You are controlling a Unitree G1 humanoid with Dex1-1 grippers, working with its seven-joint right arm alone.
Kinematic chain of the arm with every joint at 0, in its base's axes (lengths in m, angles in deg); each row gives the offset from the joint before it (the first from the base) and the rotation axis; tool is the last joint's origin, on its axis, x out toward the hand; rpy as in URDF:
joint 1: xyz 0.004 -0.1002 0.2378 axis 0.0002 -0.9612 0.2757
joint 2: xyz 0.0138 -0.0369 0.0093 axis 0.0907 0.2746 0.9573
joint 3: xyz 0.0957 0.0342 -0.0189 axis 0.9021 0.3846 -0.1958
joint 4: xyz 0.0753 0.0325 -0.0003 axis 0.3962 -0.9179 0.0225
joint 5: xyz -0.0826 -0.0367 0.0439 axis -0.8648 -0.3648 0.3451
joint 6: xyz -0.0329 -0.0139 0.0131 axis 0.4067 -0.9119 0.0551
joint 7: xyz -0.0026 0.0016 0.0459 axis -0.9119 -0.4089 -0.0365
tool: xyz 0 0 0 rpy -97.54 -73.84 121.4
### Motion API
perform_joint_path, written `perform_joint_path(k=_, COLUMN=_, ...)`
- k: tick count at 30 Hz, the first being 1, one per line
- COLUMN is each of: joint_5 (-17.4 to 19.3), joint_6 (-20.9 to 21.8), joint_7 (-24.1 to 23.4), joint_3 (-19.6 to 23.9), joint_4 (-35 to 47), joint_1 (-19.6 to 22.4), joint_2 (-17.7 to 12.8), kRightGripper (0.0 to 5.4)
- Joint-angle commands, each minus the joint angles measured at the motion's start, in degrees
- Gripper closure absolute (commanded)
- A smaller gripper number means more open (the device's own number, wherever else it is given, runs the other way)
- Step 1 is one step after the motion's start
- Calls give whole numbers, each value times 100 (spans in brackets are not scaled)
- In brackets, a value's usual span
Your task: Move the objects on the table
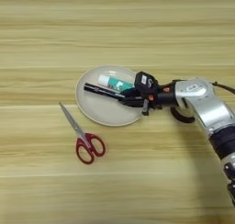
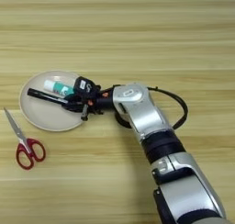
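A slim black marker pen (image 1: 103, 91) lies slantwise in a shallow cream plate (image 1: 98, 113). Its right end reaches my right gripper (image 1: 128, 99), which hovers over the plate's right rim; whether the gripper grips the pen is unclear. Red-handled scissors (image 1: 84, 140) with metal blades lie flat on the table (image 1: 114, 30), just left of and below the plate, well apart from the gripper. A black tape ring (image 1: 182, 118) shows only as an arc under my silver forearm (image 2: 137, 106).
A white and teal glue stick (image 1: 114, 83) rests in the plate just behind the pen. A black cable (image 2: 181, 106) loops out to the right of my forearm. Bare wood stretches behind the plate and across the front left.
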Motion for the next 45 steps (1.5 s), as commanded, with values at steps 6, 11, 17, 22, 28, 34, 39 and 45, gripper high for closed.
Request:
perform_joint_path(k=6, joint_5=-12, joint_6=144, joint_7=-107, joint_3=25, joint_4=-27, joint_1=418, joint_2=-53, kRightGripper=455)
perform_joint_path(k=11, joint_5=-40, joint_6=173, joint_7=-102, joint_3=-11, joint_4=-228, joint_1=452, joint_2=-22, kRightGripper=455)
perform_joint_path(k=17, joint_5=-89, joint_6=257, joint_7=-78, joint_3=-60, joint_4=-439, joint_1=485, joint_2=-13, kRightGripper=455)
perform_joint_path(k=22, joint_5=-97, joint_6=299, joint_7=-74, joint_3=-65, joint_4=-524, joint_1=513, joint_2=-10, kRightGripper=455)
perform_joint_path(k=28, joint_5=-104, joint_6=334, joint_7=-74, joint_3=-67, joint_4=-585, joint_1=528, joint_2=-9, kRightGripper=455)
perform_joint_path(k=34, joint_5=-106, joint_6=347, joint_7=-75, joint_3=-65, joint_4=-619, joint_1=548, joint_2=-5, kRightGripper=455)
perform_joint_path(k=39, joint_5=-107, joint_6=354, joint_7=-79, joint_3=-63, joint_4=-642, joint_1=561, joint_2=-3, kRightGripper=455)
perform_joint_path(k=45, joint_5=-105, joint_6=357, joint_7=-85, joint_3=-60, joint_4=-656, joint_1=577, joint_2=3, kRightGripper=455)
